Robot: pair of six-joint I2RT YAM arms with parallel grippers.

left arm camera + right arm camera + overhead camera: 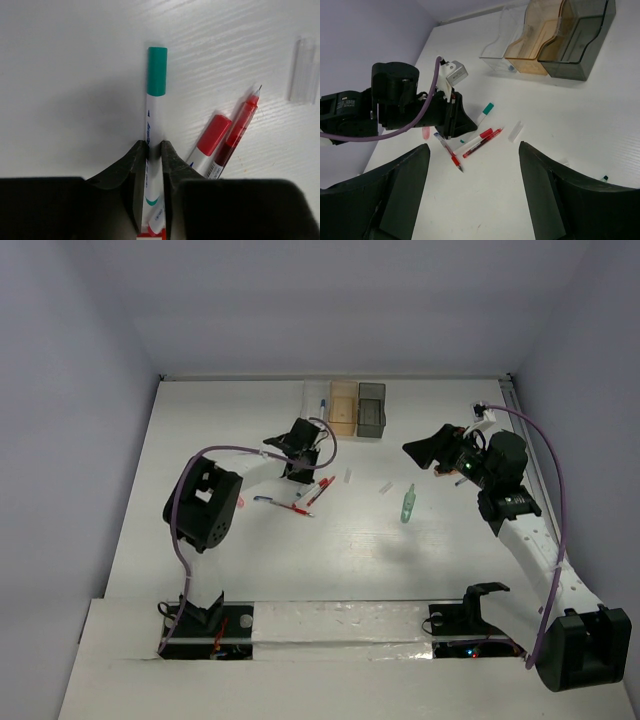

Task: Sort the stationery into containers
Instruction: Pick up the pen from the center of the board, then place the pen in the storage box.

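We saw clear bin (310,396), left of orange bin (343,408) and grey bin (371,408), holding maybe one pen (323,405); left gripper (154,148) clamped teal-capped marker (156,70), right gripper (472,147) gaped wide.

The table (230,410) is white, with faint wavy lines on it close up. The orange bin (343,407) is see-through orange. The clear bin (312,398) to its left has no colour, and a blue pen (323,405) shows inside. The grey bin (371,408) to its right is dark and smoky.

In front of the orange bin lies a teal pen (154,125). It is white with a teal cap and blue letters. Next to it are a marker (214,134), white with a red cap, and a red pen (240,125) you can see through. In front and to the right is a pale green tube (408,504).

The cables (410,125) are purple. The left gripper (154,147) and right gripper (474,147) are black.
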